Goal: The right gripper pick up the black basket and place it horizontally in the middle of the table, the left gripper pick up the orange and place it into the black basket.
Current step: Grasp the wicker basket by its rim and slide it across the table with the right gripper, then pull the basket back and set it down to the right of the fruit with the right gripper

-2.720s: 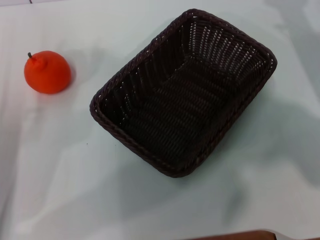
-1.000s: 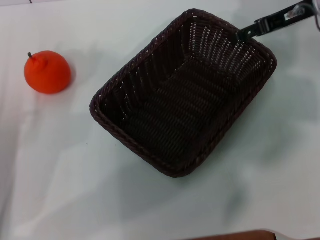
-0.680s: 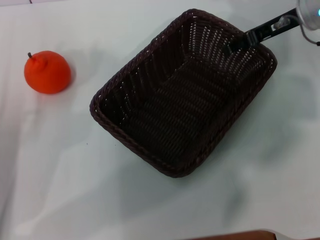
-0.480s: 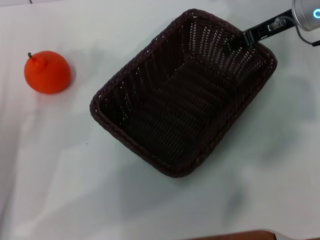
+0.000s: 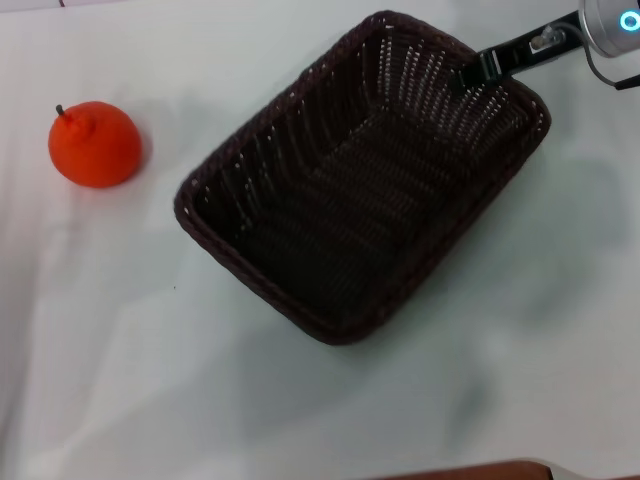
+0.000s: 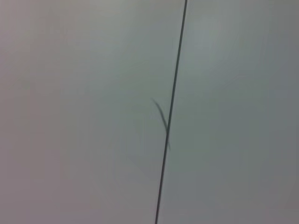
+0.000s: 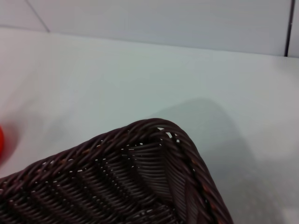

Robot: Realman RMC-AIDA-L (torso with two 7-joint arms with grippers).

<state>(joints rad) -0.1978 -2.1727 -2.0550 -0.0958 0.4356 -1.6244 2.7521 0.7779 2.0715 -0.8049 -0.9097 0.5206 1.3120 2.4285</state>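
The black basket (image 5: 262,118) lies slantwise on the table (image 5: 140,360), a little right of the middle in the head view. My right gripper (image 5: 480,68) reaches in from the far right and is shut on the basket's far right rim. The right wrist view shows one rounded corner of the basket (image 7: 154,133) from close by. The orange (image 5: 95,145) sits on the table at the far left, well apart from the basket. A sliver of it shows in the right wrist view (image 7: 1,140). My left gripper is out of view; its wrist view shows only a pale surface with a thin dark line (image 6: 170,112).
A brown edge (image 5: 470,470) shows at the table's near side. Pale wall panels (image 7: 163,18) stand behind the table's far edge.
My right gripper came in from the far right, reached over the basket's far rim and closed on it. The basket has shifted a little to the left and away. The orange has not moved.
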